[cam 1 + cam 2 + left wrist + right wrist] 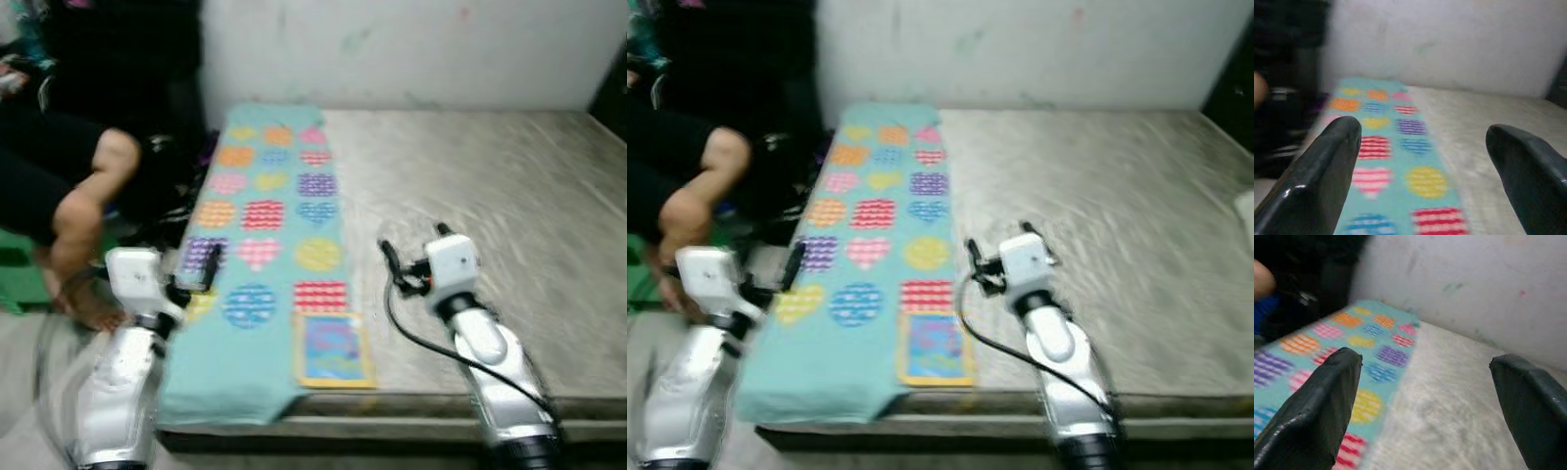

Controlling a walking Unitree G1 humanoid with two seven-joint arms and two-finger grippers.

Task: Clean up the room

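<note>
A teal blanket (269,245) patterned with coloured hearts and circles lies along the left side of a bare mattress (490,206). A colourful book with a yellow border (333,351) rests on the blanket's near end. My left gripper (201,266) hovers over the blanket's left edge, open and holding nothing; its fingers (1322,171) stand wide apart in the left wrist view. My right gripper (392,259) hangs over the mattress just right of the blanket, open and holding nothing, with its fingers (1317,411) spread in the right wrist view.
A person sits at the left beside the bed, a bare knee (83,211) close to my left arm. A white wall (411,49) runs behind the mattress. A green object (20,284) stands on the floor at the far left. The pictures are blurred.
</note>
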